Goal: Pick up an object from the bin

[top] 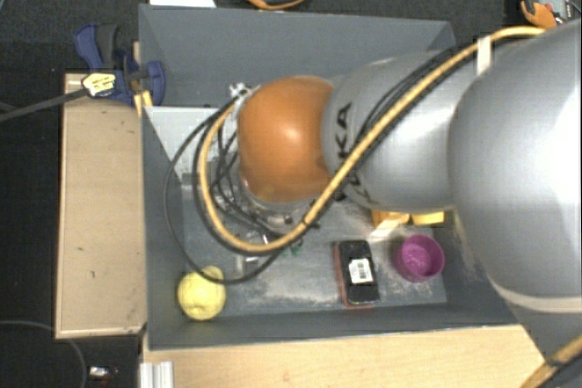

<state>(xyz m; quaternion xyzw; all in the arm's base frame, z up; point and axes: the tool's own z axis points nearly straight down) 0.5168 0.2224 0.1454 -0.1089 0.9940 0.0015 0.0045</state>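
My gripper (258, 213) shows as a dark body under the arm's wrist, over the left middle of the bin floor. A yellow, lemon-like ball (201, 294) lies in the front left corner, a little below and left of the gripper and apart from it. To the right, near the front wall, a black flat rectangular device (357, 272) with a white label lies flat. I see nothing between the fingers.
A small purple cup (417, 256) stands on the bin floor right of the black device. Behind it, a yellow object (409, 217) sticks out from under the arm. The arm and its cables cover the bin's middle and right.
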